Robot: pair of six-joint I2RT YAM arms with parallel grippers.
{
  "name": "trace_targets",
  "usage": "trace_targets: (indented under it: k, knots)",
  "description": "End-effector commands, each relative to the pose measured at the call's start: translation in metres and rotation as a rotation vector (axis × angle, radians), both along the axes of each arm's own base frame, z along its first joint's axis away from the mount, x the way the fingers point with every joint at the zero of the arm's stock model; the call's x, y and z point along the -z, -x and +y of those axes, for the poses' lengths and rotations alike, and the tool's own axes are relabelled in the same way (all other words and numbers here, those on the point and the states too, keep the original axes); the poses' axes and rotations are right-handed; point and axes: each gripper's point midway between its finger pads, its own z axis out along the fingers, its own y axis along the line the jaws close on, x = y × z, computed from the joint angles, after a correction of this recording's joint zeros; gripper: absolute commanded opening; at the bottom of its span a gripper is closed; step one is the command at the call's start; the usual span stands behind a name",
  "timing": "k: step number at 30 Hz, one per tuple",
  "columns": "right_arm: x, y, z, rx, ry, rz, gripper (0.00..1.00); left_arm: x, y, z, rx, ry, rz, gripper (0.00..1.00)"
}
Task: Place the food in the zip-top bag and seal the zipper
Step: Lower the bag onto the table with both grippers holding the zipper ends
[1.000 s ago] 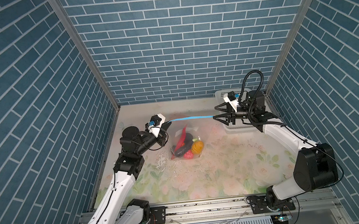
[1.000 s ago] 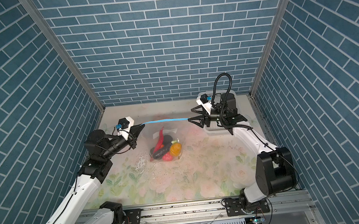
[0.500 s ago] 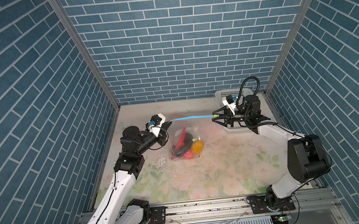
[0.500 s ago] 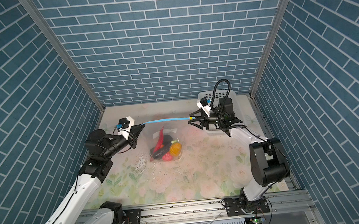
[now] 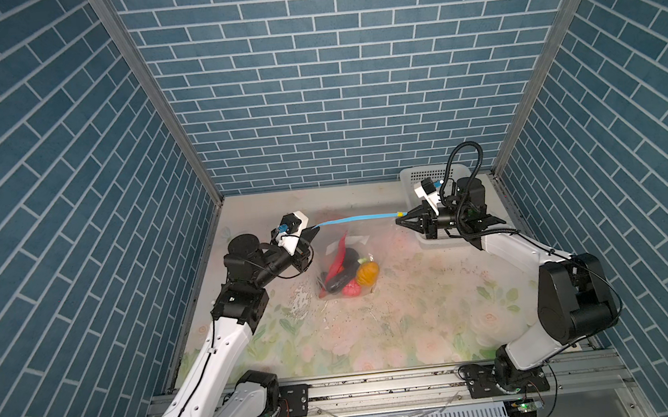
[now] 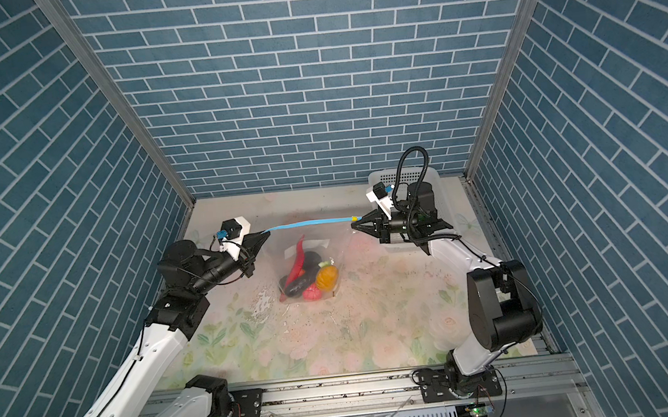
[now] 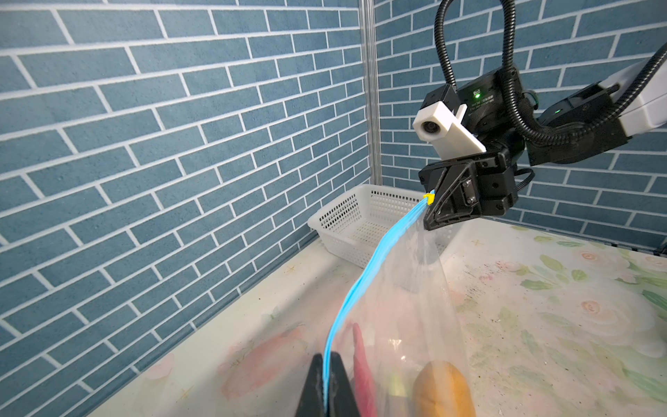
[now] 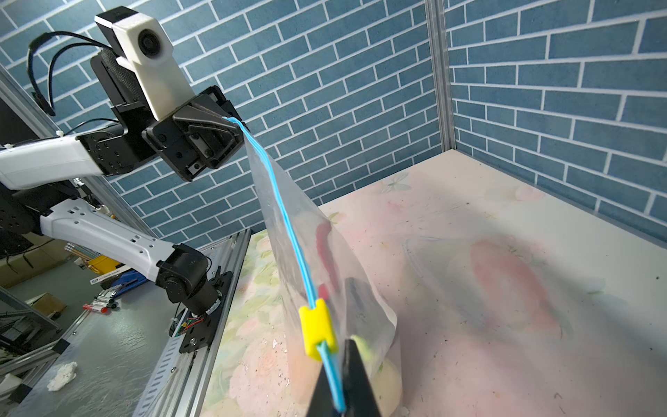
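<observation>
The left gripper [image 5: 312, 229] and right gripper [image 5: 398, 220] each pinch one end of the zipper [image 5: 354, 219]. The bag [image 5: 378, 247] hangs between them over the middle of the table, food [image 5: 347, 273] inside. Pull too hard and an end may slip out, dropping it.

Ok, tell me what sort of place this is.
Probably a lab robot cell: printed blue-brick panels on aluminium posts, two arms bolted to a rail, and workshop clutter beyond the table in the right wrist view.
</observation>
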Motion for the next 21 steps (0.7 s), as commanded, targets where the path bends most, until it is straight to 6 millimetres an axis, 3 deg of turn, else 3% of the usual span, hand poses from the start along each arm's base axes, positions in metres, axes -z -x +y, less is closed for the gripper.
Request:
trace_targets:
  k: [1, 10, 16, 21]
  knots:
    - [-0.027, 0.012, 0.0, 0.001, 0.002, -0.071, 0.01, -0.019, 0.004, 0.004, -0.013, 0.013, -0.02, 0.0]
    - [-0.042, 0.05, -0.002, 0.059, 0.075, -0.048, 0.0, -0.031, 0.027, 0.01, -0.014, -0.015, 0.04, 0.0]
    - [-0.046, 0.093, -0.01, 0.13, 0.146, -0.047, 0.0, -0.037, 0.058, 0.012, 0.011, 0.036, 0.06, 0.0]
    - [-0.041, 0.131, -0.006, 0.172, 0.225, 0.002, 0.0, -0.033, 0.09, 0.009, 0.037, -0.023, 0.129, 0.0]
